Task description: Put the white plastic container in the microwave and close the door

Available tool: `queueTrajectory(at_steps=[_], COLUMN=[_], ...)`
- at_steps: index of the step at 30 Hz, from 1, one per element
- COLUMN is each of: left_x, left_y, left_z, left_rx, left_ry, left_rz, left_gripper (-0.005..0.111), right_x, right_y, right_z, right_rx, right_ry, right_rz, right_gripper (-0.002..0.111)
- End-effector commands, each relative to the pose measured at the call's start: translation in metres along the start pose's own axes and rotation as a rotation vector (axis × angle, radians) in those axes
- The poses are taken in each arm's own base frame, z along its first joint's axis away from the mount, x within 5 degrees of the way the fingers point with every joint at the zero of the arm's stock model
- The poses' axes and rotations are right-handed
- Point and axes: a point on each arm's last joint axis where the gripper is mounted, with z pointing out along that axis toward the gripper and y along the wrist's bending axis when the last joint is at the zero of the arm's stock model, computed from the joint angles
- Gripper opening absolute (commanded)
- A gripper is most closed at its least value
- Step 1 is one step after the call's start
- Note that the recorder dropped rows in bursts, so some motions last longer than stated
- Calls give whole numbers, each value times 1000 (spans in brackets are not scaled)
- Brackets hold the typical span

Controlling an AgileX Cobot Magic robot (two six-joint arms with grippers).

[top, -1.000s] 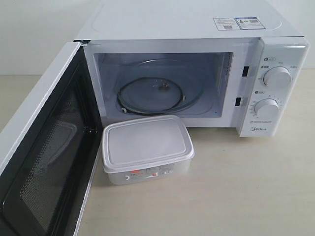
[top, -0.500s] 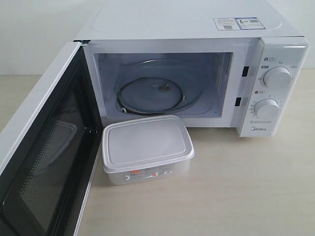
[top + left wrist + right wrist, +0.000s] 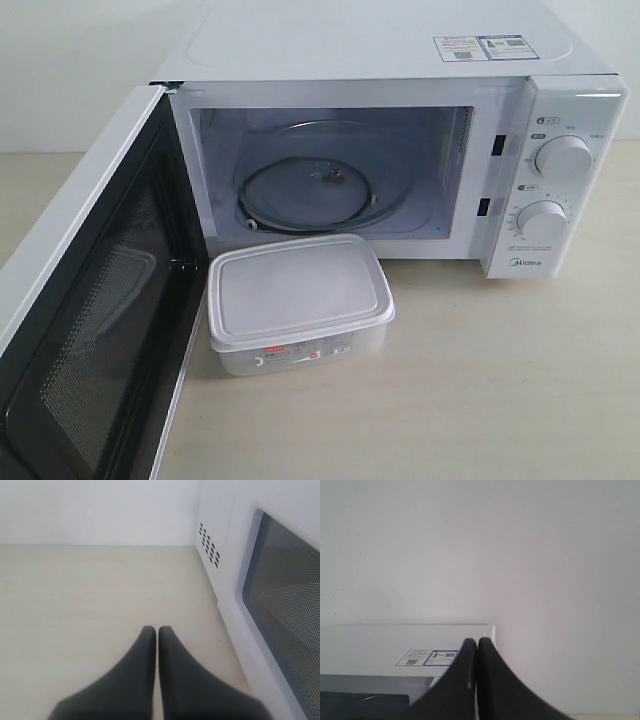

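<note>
door [image 3: 90, 300] open, container [image 3: 297, 300] outside microwave [image 3: 400, 60]

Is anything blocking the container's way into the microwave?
Nothing visible. The door stands wide open on the left, the container sits on the table just before the microwave, and nothing shows on the turntable.
</note>
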Motion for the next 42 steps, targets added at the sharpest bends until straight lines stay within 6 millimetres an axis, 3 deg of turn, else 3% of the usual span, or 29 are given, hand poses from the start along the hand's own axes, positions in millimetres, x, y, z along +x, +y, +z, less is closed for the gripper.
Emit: queueTrajectory(at_steps=[1, 11, 16, 22, 25, 30, 37, 42], left_x=[1, 1, 1, 1, 1, 1, 1, 1], left_y=[0, 0, 0, 0, 0, 0, 0, 0], left_z=[0, 0, 0, 0, 0, 0, 0, 0], left_rx=[-2, -2, -2, -2, -2, -2, -2, -2], left_ry=[0, 0, 0, 0, 0, 0, 0, 0], left_rz=[-8, -8, -8, -8, -8, -8, -8, -8], left_gripper=[4, 4, 4, 4, 4, 4, 4, 4], right_x=[-2, -8, -3, 30, 48, 68, 111, 131], right_y=[0, 1, 2, 6, 19, 45, 46, 51], right_z=[1, 4, 21, 57, 69, 70, 77, 78], right_rx=[5, -6, -20, -83, -233, -561, -601, -686], right_ry=[-7, -76, -77, 89, 80, -13, 186, 264], right_rz=[5, -29, -24, 22, 13, -31, -51, -59], right_gripper=[0, 0, 0, 0, 0, 0, 0, 0])
